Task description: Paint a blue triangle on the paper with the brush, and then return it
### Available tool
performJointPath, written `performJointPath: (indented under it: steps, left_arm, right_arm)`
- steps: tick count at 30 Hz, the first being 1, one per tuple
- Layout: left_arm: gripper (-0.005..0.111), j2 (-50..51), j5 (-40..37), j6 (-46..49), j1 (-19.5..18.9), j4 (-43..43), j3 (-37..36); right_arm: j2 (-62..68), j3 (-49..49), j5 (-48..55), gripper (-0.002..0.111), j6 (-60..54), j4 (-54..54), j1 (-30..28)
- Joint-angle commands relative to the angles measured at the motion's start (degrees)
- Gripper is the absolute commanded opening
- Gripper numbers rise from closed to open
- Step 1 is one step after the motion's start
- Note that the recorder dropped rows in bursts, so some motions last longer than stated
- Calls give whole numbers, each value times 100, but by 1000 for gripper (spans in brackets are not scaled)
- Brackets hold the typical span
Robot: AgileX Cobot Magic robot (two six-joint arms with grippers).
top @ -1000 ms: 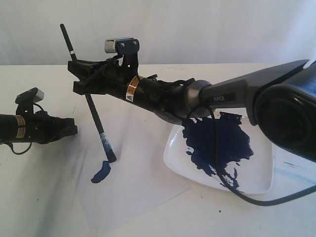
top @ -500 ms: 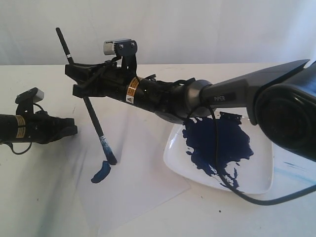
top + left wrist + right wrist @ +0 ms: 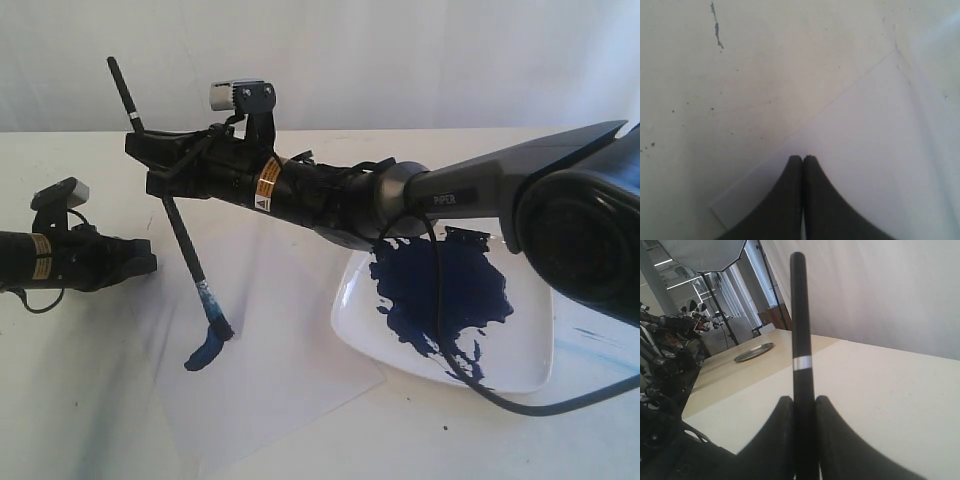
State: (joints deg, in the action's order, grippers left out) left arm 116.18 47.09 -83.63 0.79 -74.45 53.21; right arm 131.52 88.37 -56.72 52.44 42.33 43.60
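Observation:
My right gripper [image 3: 150, 165] reaches across to the left and is shut on the brush [image 3: 185, 240], gripping the black handle near its upper end. The brush leans, its blue tip [image 3: 218, 328] touching the paper [image 3: 290, 350]. A short dark-blue stroke [image 3: 204, 353] lies just below the tip; no blue triangle shows. In the right wrist view the handle [image 3: 800, 315] stands clamped between the fingers of the right gripper [image 3: 804, 401]. My left gripper [image 3: 145, 262] rests shut at the paper's left edge, its tips [image 3: 802, 159] over a corner of the paper [image 3: 880, 150], holding nothing.
A square white plate [image 3: 525, 370] with a dark-blue paint pool [image 3: 440, 290] sits right of the paper, under the right arm. A black cable [image 3: 520, 405] crosses it. Pale blue smears [image 3: 590, 345] mark the table at far right.
The right gripper has shifted slightly left with the brush. The handle's top has moved left and the tip has slid a little down towards the blue stroke. The left gripper is unmoved.

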Motion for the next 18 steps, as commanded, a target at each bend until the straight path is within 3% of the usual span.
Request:
performJointPath:
  steps: [1, 18]
  left_arm:
    - [0, 57, -728, 11, -8, -140, -40]
    - [0, 57, -728, 11, -8, -140, -40]
  right_arm:
    - [-1, 32, 173, 0, 9, 14, 0]
    - [-1, 32, 303, 0, -14, -214, 0]
